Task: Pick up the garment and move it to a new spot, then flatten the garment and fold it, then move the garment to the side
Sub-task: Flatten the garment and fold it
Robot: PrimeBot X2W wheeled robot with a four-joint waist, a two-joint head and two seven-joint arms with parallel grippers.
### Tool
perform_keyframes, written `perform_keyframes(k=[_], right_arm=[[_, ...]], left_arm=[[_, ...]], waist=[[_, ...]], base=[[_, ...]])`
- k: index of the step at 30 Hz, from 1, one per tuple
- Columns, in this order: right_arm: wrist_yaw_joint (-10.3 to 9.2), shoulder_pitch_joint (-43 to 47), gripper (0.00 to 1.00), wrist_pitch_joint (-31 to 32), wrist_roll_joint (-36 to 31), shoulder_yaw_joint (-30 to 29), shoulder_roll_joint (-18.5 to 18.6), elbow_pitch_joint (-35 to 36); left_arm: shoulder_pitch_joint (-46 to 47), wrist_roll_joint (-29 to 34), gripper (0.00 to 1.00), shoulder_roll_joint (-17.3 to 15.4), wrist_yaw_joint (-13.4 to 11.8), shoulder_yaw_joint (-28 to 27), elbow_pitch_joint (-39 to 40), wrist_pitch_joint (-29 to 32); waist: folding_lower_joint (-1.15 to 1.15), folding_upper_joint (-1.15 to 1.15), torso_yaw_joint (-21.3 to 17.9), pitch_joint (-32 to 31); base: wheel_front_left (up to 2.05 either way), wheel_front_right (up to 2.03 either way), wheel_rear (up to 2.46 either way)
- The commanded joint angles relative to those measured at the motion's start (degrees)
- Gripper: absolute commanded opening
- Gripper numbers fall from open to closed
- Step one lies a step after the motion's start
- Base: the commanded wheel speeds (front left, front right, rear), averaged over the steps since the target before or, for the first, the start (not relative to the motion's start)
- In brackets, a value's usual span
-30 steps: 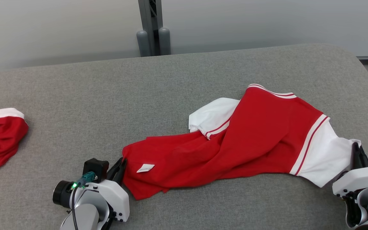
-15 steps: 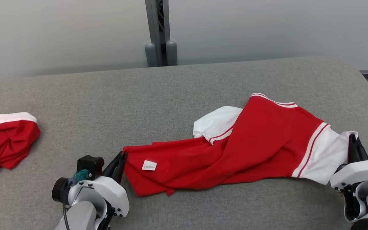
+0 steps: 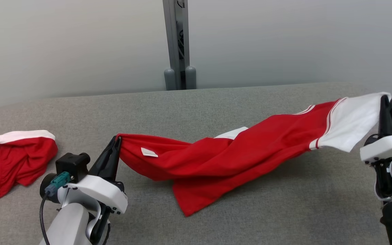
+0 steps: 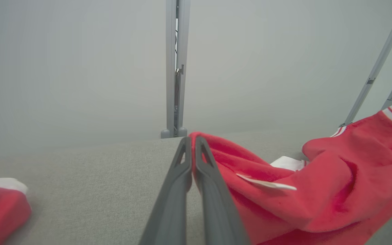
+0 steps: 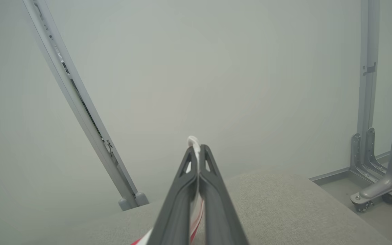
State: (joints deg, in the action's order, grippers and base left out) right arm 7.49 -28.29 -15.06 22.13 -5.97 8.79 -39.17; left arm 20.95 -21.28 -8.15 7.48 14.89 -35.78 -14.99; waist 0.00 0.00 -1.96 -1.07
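The garment (image 3: pixel 237 153) is a red shirt with white sleeves and a small white tag, stretched between my two grippers above the grey padded table (image 3: pixel 196 112). My left gripper (image 3: pixel 116 140) is shut on its red hem corner at the lower left, seen close in the left wrist view as the garment (image 4: pixel 284 190) pinched at the left gripper (image 4: pixel 192 139). My right gripper (image 3: pixel 384 98) is shut on the white sleeve end at the right and holds it higher; a strip of white cloth shows between the right gripper (image 5: pixel 196 147) fingers. The garment's middle sags to the table.
A second red and white garment (image 3: pixel 12 160) lies bunched at the table's left edge. A grey post (image 3: pixel 177 44) stands behind the table against a pale wall. A wheeled metal stand (image 5: pixel 376 163) is on the floor past the table's right end.
Both grippers have lifted the garment's ends off the table, the right end higher. The left gripper has closed on the hem. The head camera has tilted up.
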Motion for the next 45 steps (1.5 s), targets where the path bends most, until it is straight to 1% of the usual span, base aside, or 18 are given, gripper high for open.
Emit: perform_keyframes(k=[1,4,7,12,15,21,26,27,30,31,33,37,38,39,42,45], right_arm=[[0.01,-1.7,0.0,0.1,1.4,0.3,1.3,1.2],[0.01,-4.1,0.0,0.0,4.4,0.0,2.4,2.8],[0.01,-5.3,0.0,-0.1,5.3,-0.3,3.2,3.9],[0.01,-5.7,0.0,-0.1,6.3,-0.6,3.2,4.5],[0.01,-5.8,0.0,-0.1,6.7,0.6,3.1,3.9],[0.02,-10.2,0.0,0.7,8.2,5.3,3.2,2.4],[0.02,-17.1,0.0,0.1,10.3,9.5,2.8,1.7],[0.02,-18.3,0.0,-0.1,11.5,9.7,2.3,1.4],[0.02,-21.2,0.0,-0.2,12.7,10.3,2.5,0.5],[0.02,-21.9,0.0,-0.2,13.3,9.6,2.2,0.7],[0.02,-22.1,0.0,-0.2,13.0,8.5,2.0,0.0],[0.02,-20.5,0.0,-0.2,11.2,7.5,1.3,-2.7],[0.02,-20.2,0.0,-0.2,10.7,7.4,1.3,-3.7],[0.02,-19.8,0.0,-0.2,10.3,7.3,1.1,-4.8],[0.02,-18.9,0.0,-0.2,9.3,7.2,0.8,-7.8],[0.02,-17.9,0.0,-0.2,8.7,7.1,0.6,-10.5]], left_arm=[[-0.8,0.1,0.0,-0.6,0.0,-0.8,1.7,-0.2],[-1.4,0.6,0.0,-0.7,0.0,-2.8,4.4,-0.2],[-1.7,0.7,0.0,-0.5,-0.3,-4.6,5.6,-0.2],[-1.9,1.2,0.0,0.2,-1.0,-6.9,6.6,-0.2],[-1.4,1.4,0.0,0.7,-0.9,-7.9,6.4,-0.1],[3.7,0.9,0.0,0.9,-0.6,-8.2,2.2,-0.1],[12.7,1.3,0.0,-0.1,-0.7,-8.9,-1.7,-0.1],[14.5,1.6,0.0,-0.1,-0.9,-9.2,-2.1,-0.1],[19.3,2.7,0.0,0.1,-1.6,-10.3,-2.5,-0.1],[20.4,3.2,0.0,0.3,-1.8,-10.7,-2.6,-0.1],[21.8,4.1,0.0,0.6,-2.2,-11.2,-3.5,-0.1],[23.3,5.8,0.0,1.3,-2.4,-11.0,-9.0,-0.1],[23.2,6.3,0.54,1.6,-2.9,-10.8,-11.0,-0.1],[23.3,6.7,1.0,2.0,-3.0,-10.4,-13.3,-0.1],[24.6,7.5,1.0,2.2,-3.5,-10.3,-16.4,-0.2],[23.9,7.7,1.0,2.5,-3.7,-11.2,-16.7,-0.2]], waist=[[0.0,0.0,0.2,-0.7],[0.0,0.0,0.3,-1.6],[0.0,0.0,0.4,-2.0],[0.0,0.0,0.4,-2.3],[0.0,0.0,0.2,-2.1],[0.0,0.0,-0.7,-0.4],[0.0,0.0,-2.2,1.9],[0.0,0.0,-2.5,2.5],[0.0,0.0,-3.2,4.7],[0.0,0.0,-3.3,5.4],[0.0,0.0,-3.5,6.8],[0.0,0.0,-3.6,9.0],[0.0,0.0,-3.6,9.4],[0.0,0.0,-3.5,9.8],[0.0,0.0,-3.4,10.8],[0.0,0.0,-2.9,11.3]], base=[[0.0,0.0,0.0],[0.0,0.0,0.0],[0.0,0.0,0.0],[0.0,0.0,0.0],[0.0,0.0,0.0],[0.0,0.0,0.0],[0.0,0.0,0.0],[0.0,0.0,0.0],[0.0,0.0,0.0],[0.0,0.0,0.0],[0.0,0.0,0.0],[0.0,0.0,0.0],[0.0,0.0,0.0],[0.0,0.0,0.0],[0.0,0.0,0.0],[0.0,0.0,0.0]])
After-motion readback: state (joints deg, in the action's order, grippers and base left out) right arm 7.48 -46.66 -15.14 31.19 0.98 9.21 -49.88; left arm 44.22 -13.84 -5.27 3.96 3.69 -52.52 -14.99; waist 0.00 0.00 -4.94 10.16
